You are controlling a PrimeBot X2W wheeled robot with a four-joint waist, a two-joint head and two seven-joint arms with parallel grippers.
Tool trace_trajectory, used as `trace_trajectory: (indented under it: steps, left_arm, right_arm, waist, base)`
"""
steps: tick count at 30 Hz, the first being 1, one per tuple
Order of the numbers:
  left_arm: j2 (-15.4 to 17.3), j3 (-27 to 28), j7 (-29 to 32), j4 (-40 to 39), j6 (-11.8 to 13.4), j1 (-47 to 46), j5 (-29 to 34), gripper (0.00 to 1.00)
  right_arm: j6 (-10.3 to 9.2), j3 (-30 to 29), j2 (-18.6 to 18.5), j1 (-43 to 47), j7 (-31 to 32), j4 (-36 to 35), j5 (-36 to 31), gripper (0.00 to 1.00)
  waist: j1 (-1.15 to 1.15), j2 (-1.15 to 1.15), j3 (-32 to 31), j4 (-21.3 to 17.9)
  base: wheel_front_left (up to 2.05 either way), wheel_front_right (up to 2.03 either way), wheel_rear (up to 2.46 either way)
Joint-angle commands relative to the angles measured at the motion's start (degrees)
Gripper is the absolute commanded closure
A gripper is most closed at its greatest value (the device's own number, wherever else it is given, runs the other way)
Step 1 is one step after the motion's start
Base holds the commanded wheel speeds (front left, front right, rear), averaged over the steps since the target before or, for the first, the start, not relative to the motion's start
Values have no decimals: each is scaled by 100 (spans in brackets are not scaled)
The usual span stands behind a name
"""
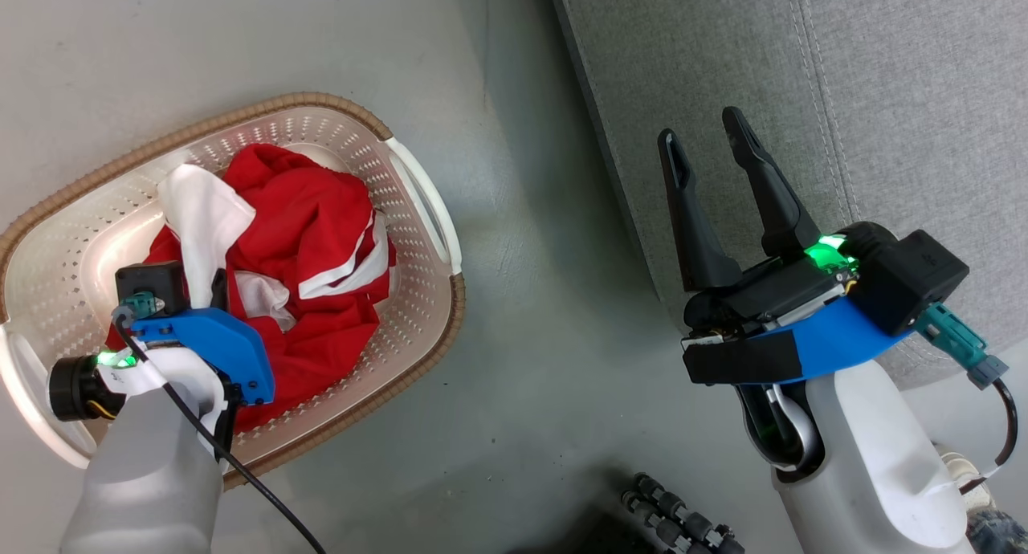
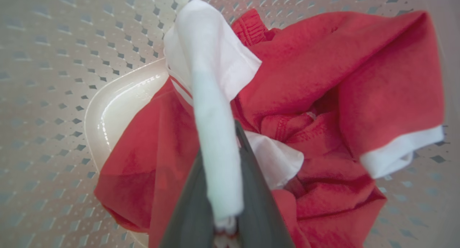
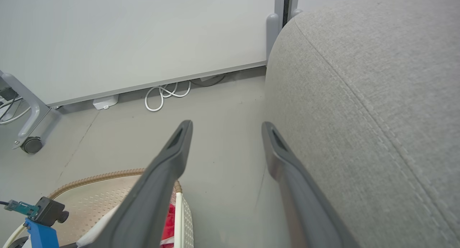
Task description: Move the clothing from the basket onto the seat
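White clothing (image 2: 215, 79) trim in left pincer (image 2: 220, 143), plainest from left wrist view

I can read no text, number, brand or sign on any of my feeds. The clothing (image 1: 313, 241) lying bunched in the basket (image 1: 321, 101) turns up plain red cloth and white trim to my cameras, close up in the left wrist view too, and I can make out no printed letter or digit among its folds.
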Motion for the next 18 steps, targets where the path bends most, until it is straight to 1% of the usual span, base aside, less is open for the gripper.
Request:
trace_trajectory:
  steps: [1,12,18]
  left_arm:
    - [48,-15,-29,34,-37,-101,-33,100]
    - [64,-140,-66,357,-148,-299,-101,100]
    - [-58,-293,-173,501,-184,-231,-45,100]
  right_arm:
    - [3,1,-6,-106,-19,12,-24,0]
    - [3,-19,-7,-55,-19,56,-57,0]
    - [3,-42,-7,-1,-19,209,-179,0]
  waist:
    - [0,0,-16,6]
    - [0,0,-126,64]
    - [0,0,-468,212]
  base:
    - [0,0,0]
    - [0,0,0]
    - [0,0,0]
